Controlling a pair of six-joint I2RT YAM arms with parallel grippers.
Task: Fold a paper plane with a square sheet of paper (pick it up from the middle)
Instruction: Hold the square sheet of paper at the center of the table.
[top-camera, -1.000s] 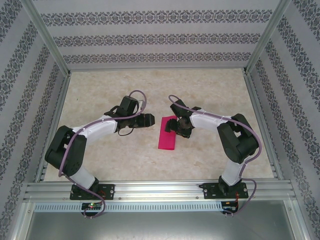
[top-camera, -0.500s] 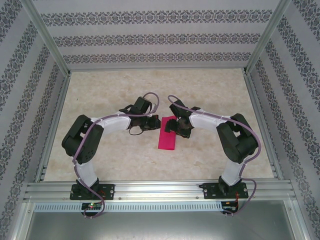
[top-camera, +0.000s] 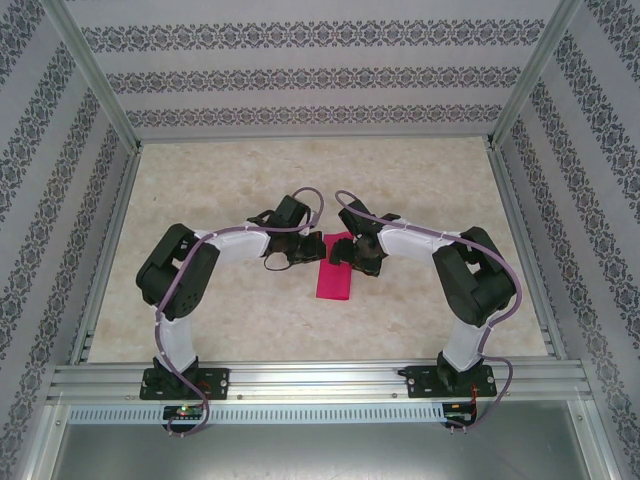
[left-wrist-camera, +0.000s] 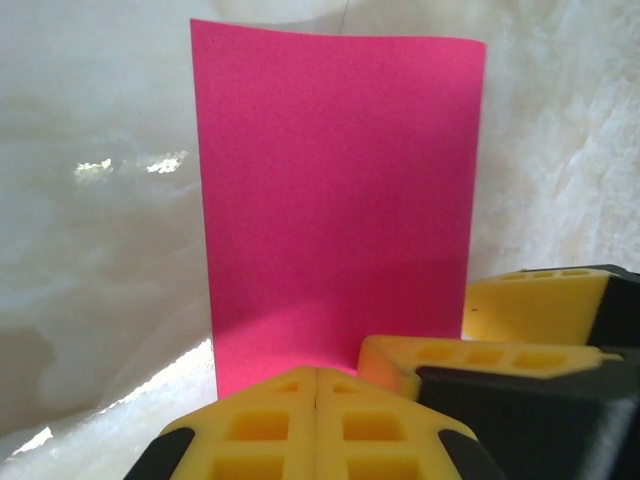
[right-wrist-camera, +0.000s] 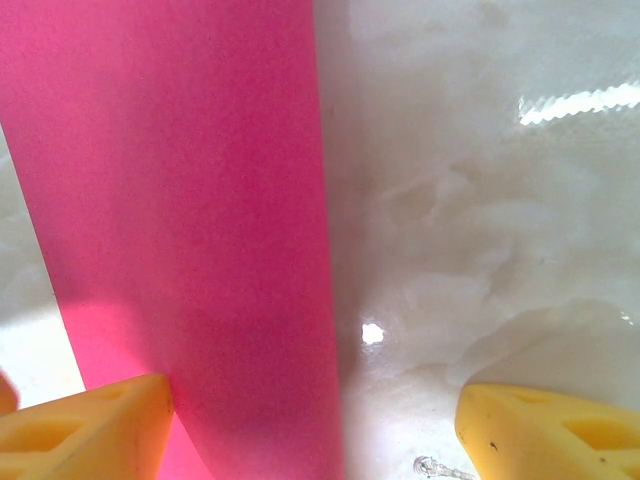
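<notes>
The sheet of paper (top-camera: 335, 282), bright magenta-pink, lies flat on the table as a narrow upright rectangle, near the middle. In the left wrist view the paper (left-wrist-camera: 335, 190) stretches away from the fingertips. My left gripper (top-camera: 312, 247) is shut with nothing between its pads (left-wrist-camera: 316, 378), right at the paper's left edge near its far end. My right gripper (top-camera: 350, 256) stands open over that far end from the right. Its yellow fingers (left-wrist-camera: 440, 358) show beside my left ones. In the right wrist view the paper (right-wrist-camera: 190, 200) lies between the spread fingers of the right gripper (right-wrist-camera: 320, 428), towards the left one.
The pale marbled table (top-camera: 420, 180) is walled by patterned panels (top-camera: 320, 80) at the back and sides. An aluminium rail (top-camera: 320, 378) runs along the near edge, by the arm bases. Both arms bend inward and nearly meet over the paper.
My left arm has swung right until its gripper reaches the paper's left edge, and its jaws have closed. The right arm and the paper have not moved.
</notes>
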